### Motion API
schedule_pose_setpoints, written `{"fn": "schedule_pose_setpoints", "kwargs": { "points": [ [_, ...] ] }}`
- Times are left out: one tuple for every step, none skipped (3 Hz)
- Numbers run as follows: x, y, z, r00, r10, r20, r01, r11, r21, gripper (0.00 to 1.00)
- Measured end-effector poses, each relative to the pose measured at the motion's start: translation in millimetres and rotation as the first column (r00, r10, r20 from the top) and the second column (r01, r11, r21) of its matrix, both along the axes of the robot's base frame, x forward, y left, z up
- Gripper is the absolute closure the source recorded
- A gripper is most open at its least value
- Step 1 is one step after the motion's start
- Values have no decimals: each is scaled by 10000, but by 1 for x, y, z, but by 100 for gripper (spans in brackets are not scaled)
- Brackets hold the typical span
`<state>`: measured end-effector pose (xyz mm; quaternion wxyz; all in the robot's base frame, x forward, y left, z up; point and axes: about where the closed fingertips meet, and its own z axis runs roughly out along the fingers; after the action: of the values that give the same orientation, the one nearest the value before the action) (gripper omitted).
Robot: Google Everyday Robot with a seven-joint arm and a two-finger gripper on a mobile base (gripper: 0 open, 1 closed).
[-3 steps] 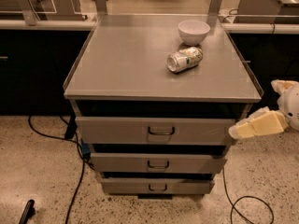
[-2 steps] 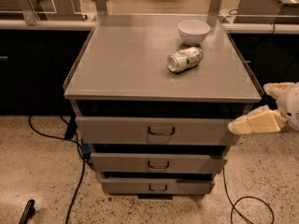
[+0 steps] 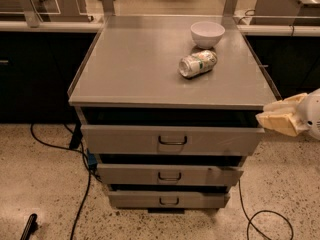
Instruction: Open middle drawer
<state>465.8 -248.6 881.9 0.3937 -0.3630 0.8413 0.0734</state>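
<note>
A grey metal cabinet [image 3: 125,64] has three stacked drawers facing me. The middle drawer [image 3: 130,174] is a low, wide grey front with a small dark pull handle [image 3: 170,176], and a dark gap shows above it. The taller top drawer [image 3: 120,140] sits above it and the smallest bottom drawer [image 3: 135,200] below. My gripper [image 3: 281,117], cream-coloured, is at the right edge of the view. It is beside the cabinet's right front corner, level with the top drawer's upper edge, and is above and to the right of the middle drawer's handle.
A white bowl [image 3: 207,33] and a crushed can [image 3: 198,64] lying on its side sit on the cabinet top. Black cables [image 3: 80,184] run over the speckled floor on both sides. Dark counters stand behind, left and right.
My gripper has stayed at about the same height beside the cabinet's right front corner. The drawers, bowl and can have not moved.
</note>
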Motion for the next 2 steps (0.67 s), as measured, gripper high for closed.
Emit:
{"fn": "schedule_pose_setpoints", "kwargs": {
  "points": [
    [-1,2,0,9999,1,117,-1,10000,-32,89],
    [1,10,-29,9991,-260,320,242,9981,569,100]
  ]
}}
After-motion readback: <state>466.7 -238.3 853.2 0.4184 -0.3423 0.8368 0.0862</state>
